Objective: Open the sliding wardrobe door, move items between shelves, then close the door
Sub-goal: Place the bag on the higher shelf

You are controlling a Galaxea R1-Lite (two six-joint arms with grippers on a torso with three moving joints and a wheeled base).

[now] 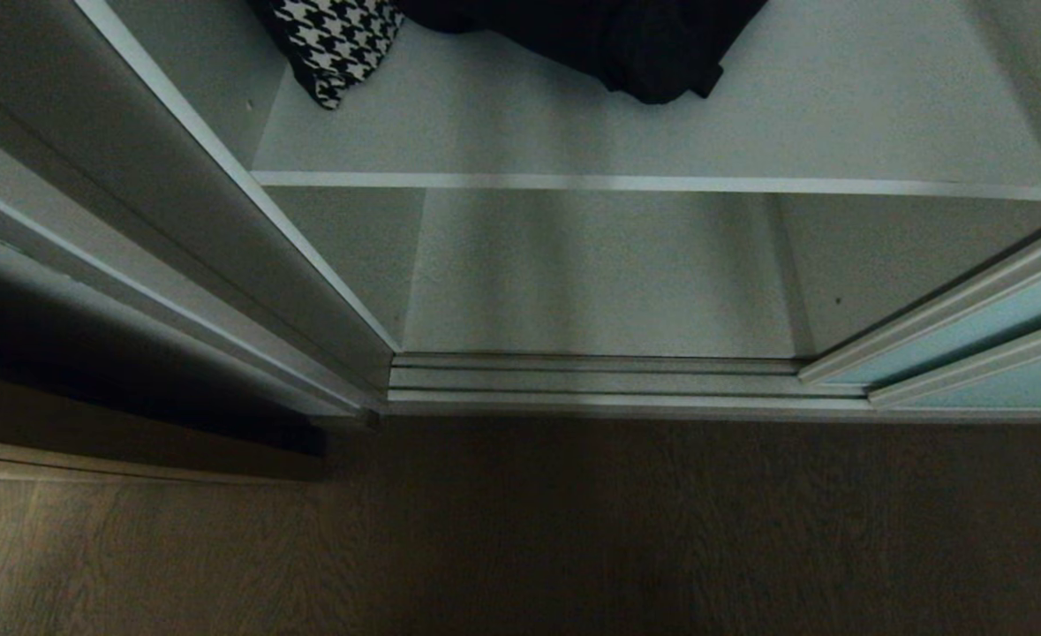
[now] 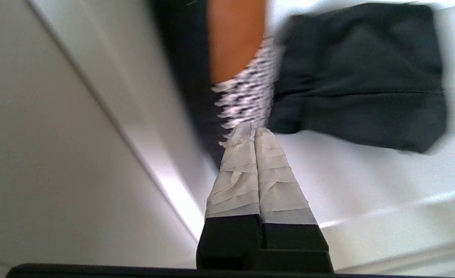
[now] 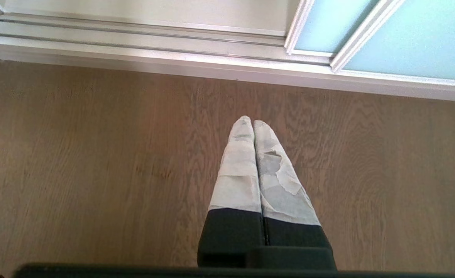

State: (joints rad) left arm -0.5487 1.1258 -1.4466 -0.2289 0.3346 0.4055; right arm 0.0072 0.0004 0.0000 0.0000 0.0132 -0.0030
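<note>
The sliding wardrobe door (image 1: 970,331) of pale blue-green glass stands pushed to the right, and it shows in the right wrist view too (image 3: 424,38). A black garment (image 1: 626,44) lies at the back of the upper shelf (image 1: 838,115), beside a black-and-white houndstooth cloth (image 1: 339,40). The lower shelf (image 1: 599,274) is bare. Neither arm shows in the head view. My left gripper (image 2: 253,129) is shut on nothing, its taped tips just before the houndstooth cloth (image 2: 246,92), with the black garment (image 2: 362,77) to one side. My right gripper (image 3: 252,121) hangs shut over the floor.
The wardrobe's left side panel (image 1: 176,203) rises beside the opening. A silver door track (image 1: 591,380) runs along the front, with brown wood-grain floor (image 1: 573,530) before it. An orange-brown patch (image 2: 235,38) shows above the houndstooth cloth; I cannot tell what it is.
</note>
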